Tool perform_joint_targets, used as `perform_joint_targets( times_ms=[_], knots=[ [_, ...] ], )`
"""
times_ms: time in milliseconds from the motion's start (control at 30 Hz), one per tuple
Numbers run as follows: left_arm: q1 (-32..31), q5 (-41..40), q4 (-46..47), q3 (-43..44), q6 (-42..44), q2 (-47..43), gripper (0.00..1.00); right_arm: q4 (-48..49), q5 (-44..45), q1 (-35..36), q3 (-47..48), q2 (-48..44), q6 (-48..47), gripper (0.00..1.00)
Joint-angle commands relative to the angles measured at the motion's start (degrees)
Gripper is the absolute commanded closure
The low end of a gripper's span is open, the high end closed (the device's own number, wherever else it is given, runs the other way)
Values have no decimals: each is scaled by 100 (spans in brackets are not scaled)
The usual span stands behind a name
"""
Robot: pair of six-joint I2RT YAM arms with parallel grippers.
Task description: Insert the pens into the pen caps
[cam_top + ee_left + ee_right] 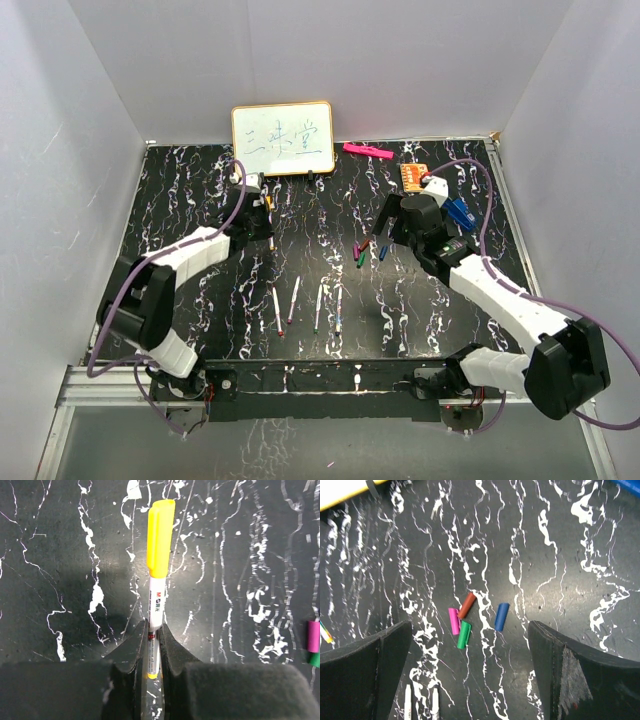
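- While the left gripper (153, 636) is clamped on the lower barrel of a thin white-barrelled marker pen (155, 607), I count that arm as occupied. The pen points away from the fingers over the black, white-veined tabletop (60, 555), towards the back left. I cannot tell whether it rests on the surface.
- A long yellow plastic cap (161, 537) already sits over the pen's far end, so this pair looks done to me.
- The right gripper (388, 235) hangs with its jaws spread wide and nothing between them, above four short loose caps right of centre.
- The magenta cap (453, 621), red-brown cap (467, 605) and green cap (464, 634) are bunched close together. The blue cap (502, 616) lies just beside them.
- Four more slim white pens (293, 300) lie side by side near the front middle, apparently uncapped.
- My judgement is that the pens are light, stiff and smooth enough to twist between the pads. I would grip mid-barrel and leave the tip end free.
- The caps look very light and round, and likely to roll or skid when nudged. I would pinch one across its sides and keep its open mouth clear.
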Motion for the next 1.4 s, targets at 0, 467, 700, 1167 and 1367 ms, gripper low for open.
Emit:
perform_joint_targets(
  times_ms=[0, 467, 700, 1167, 1367],
  knots=[
    [82, 228, -664, 519, 308, 353, 100, 30, -493, -116, -26, 122, 28, 2],
    [162, -288, -1154, 1093, 433, 1163, 100, 65, -365, -148, -54, -23, -18, 2],
    [239, -441, -1131, 1169, 346, 1458, 98, 32, -350, -158, -31, 59, -7, 2],
    [290, -654, -1291, 1383, 85, 1710, 68, -58, -382, -158, -17, 217, -38, 2],
    [292, -766, -1403, 1412, 87, 1430, 65, -57, -342, -155, -11, 213, -20, 2]
  ],
)
